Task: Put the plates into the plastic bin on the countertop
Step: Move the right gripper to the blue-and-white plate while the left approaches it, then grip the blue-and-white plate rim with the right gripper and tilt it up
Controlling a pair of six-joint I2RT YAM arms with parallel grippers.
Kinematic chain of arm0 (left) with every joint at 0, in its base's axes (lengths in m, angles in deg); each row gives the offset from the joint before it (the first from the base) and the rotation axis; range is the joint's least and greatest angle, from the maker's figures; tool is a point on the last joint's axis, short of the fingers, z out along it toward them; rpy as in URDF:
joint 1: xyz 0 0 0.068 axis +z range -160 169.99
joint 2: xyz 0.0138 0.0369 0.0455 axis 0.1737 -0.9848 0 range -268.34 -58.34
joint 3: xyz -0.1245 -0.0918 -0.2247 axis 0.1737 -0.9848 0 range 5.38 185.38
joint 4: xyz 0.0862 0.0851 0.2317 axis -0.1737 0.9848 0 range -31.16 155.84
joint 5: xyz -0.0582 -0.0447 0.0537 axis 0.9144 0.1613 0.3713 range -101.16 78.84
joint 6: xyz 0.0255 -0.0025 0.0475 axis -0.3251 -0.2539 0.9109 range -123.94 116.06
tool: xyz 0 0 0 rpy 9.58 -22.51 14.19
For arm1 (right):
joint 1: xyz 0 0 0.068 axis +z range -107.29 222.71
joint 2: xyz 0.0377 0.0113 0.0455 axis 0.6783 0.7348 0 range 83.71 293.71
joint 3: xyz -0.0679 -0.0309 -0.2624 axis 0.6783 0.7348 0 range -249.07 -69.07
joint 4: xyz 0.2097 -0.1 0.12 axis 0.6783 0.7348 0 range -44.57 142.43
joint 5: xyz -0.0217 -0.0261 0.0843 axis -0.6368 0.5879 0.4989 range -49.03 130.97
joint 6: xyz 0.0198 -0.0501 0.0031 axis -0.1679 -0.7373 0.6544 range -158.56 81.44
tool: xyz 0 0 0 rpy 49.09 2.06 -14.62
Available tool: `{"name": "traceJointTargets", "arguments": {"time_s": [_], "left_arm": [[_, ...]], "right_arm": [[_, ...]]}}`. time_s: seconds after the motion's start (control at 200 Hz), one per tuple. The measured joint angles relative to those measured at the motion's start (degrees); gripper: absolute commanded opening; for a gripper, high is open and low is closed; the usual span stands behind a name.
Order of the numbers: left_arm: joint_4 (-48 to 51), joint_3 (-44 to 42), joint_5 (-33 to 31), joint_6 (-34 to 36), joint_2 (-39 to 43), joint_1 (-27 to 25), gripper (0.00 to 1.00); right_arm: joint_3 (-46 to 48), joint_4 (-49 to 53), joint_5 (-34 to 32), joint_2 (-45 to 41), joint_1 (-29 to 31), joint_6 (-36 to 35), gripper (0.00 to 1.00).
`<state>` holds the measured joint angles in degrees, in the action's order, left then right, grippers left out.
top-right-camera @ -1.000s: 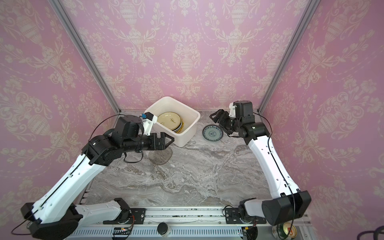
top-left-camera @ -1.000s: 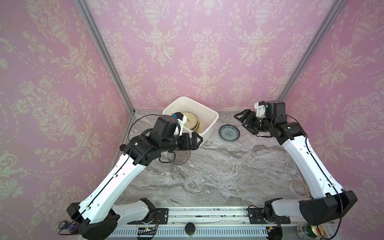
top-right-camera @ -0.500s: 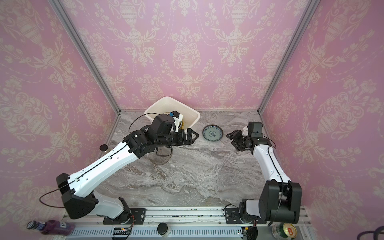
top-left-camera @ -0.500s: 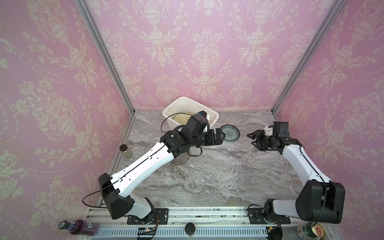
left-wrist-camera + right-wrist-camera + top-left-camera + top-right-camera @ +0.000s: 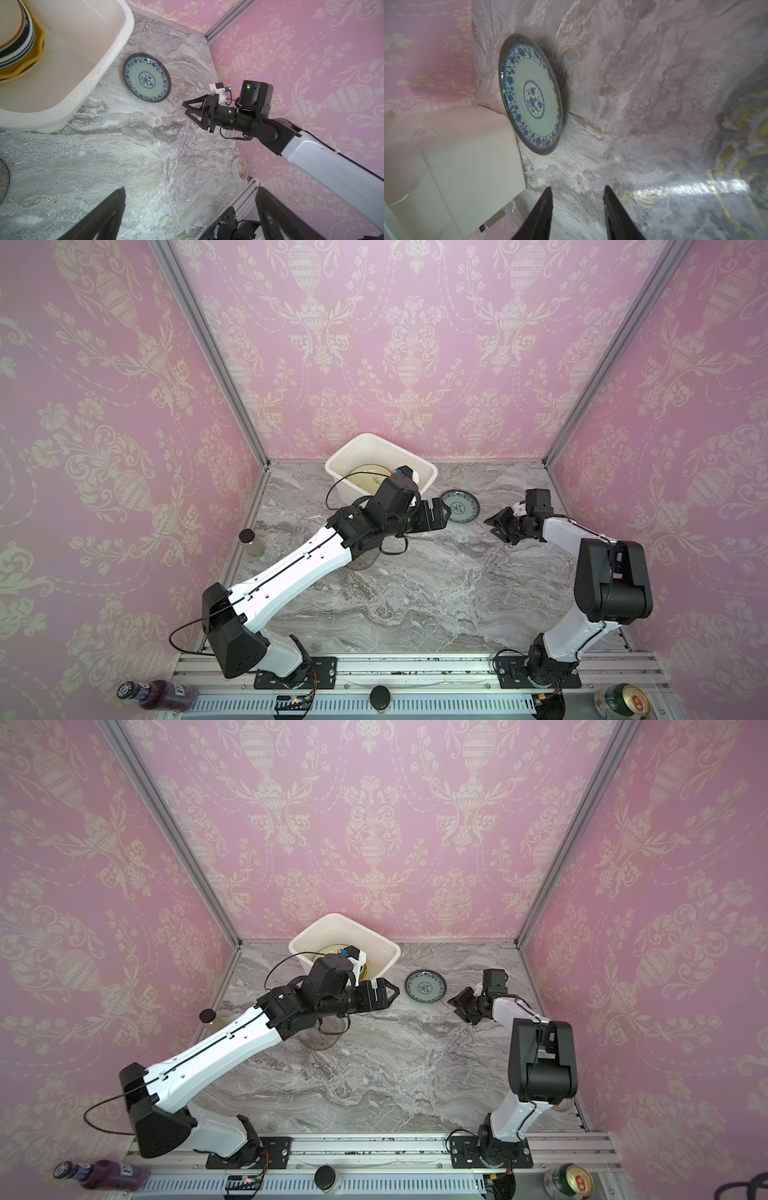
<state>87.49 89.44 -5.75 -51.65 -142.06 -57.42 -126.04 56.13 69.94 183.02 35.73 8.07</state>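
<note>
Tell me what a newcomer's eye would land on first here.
The pink damask wallpaper on all three walls hits first. Next comes the small blue patterned plate, lying flat on the grey marble countertop just beside the white plastic bin, which holds a stack of plates. The left gripper and right gripper, both open, point at that plate from opposite sides.

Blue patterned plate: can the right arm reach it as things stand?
Probably yes: only bare countertop lies between the right gripper and the blue patterned plate; left gripper hovers at its other side.
</note>
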Motion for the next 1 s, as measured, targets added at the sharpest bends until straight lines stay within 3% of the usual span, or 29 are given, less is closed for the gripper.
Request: {"name": "traceJointTargets", "arguments": {"time_s": [0.505,0.846,1.001], "left_arm": [[2.27,0.00,0.02,-0.04,-3.32,2.08,0.99],[3.41,0.83,0.26,-0.04,-5.09,2.69,0.99],[3.58,0.98,0.42,-0.04,-5.22,2.69,0.99]], "right_arm": [[-7.69,-7.08,0.20,12.31,3.93,1.64,0.36],[-7.87,-8.17,-0.22,13.53,4.17,2.97,0.09],[-8.00,-8.76,-0.22,13.77,4.17,3.37,0.02]]}}
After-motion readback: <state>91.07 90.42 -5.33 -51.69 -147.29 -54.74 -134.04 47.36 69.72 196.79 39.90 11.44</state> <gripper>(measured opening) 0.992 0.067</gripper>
